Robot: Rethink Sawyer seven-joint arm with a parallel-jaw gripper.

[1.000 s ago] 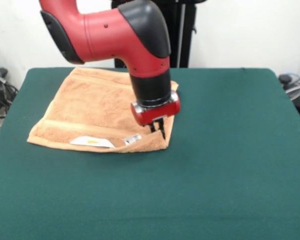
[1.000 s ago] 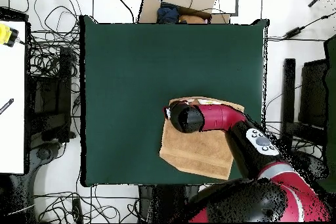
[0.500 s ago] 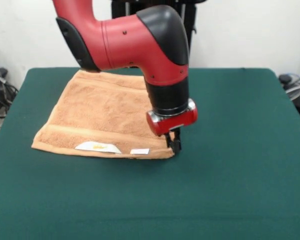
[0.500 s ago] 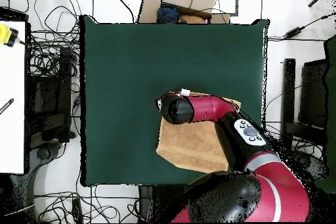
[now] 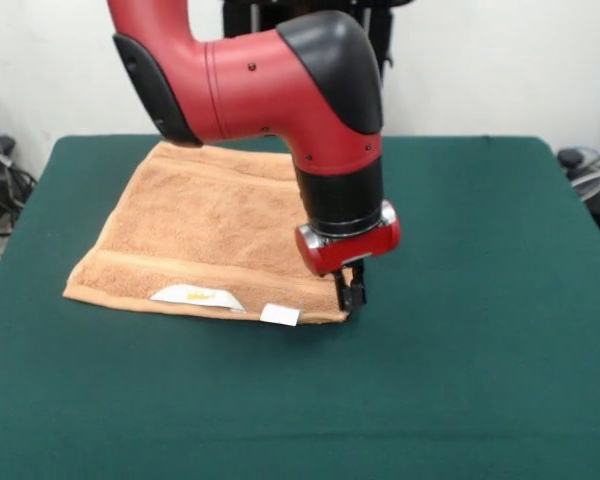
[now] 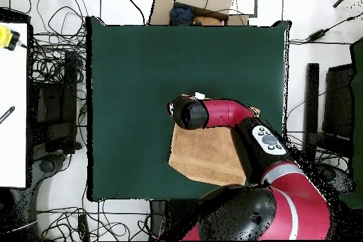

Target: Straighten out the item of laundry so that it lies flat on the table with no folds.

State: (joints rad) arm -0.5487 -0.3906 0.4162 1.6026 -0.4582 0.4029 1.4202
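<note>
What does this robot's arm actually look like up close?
The arm is thick and rounded, glossy red with black sections at the joints. A red collar with a silver ring sits above the small black gripper. From overhead, a grey button panel shows on it.

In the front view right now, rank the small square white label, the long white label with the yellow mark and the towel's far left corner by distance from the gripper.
1. Small square white label, just left of the gripper.
2. Long white label with the yellow mark, farther left along the hem.
3. Orange-tan terry towel's far left corner, near the table's back edge.
</note>
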